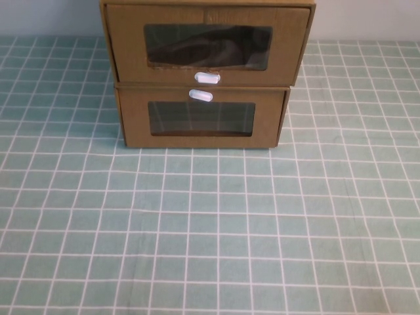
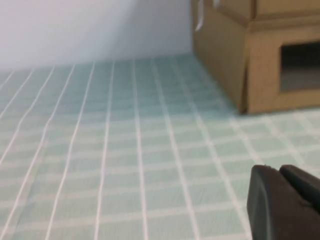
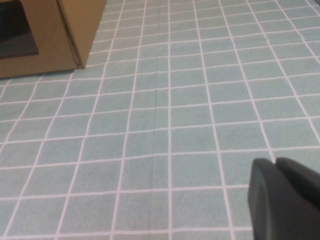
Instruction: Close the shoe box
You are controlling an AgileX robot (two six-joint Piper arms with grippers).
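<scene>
Two brown cardboard boxes stand stacked at the back of the table. The upper one is the shoe box (image 1: 207,42). It has a clear window with a dark shoe behind it and a white pull tab (image 1: 207,77) just below the window. Its drawer front juts out a little over the lower box (image 1: 202,118), whose white tab sits above its window. Neither gripper shows in the high view. My left gripper (image 2: 278,169) is shut and empty, low over the table, well short of the boxes (image 2: 270,75). My right gripper (image 3: 275,161) is shut and empty, also over the cloth.
A green cloth with a white grid (image 1: 210,230) covers the table. A pale wall (image 2: 75,30) stands behind the boxes. The lower box's corner (image 3: 70,35) shows in the right wrist view.
</scene>
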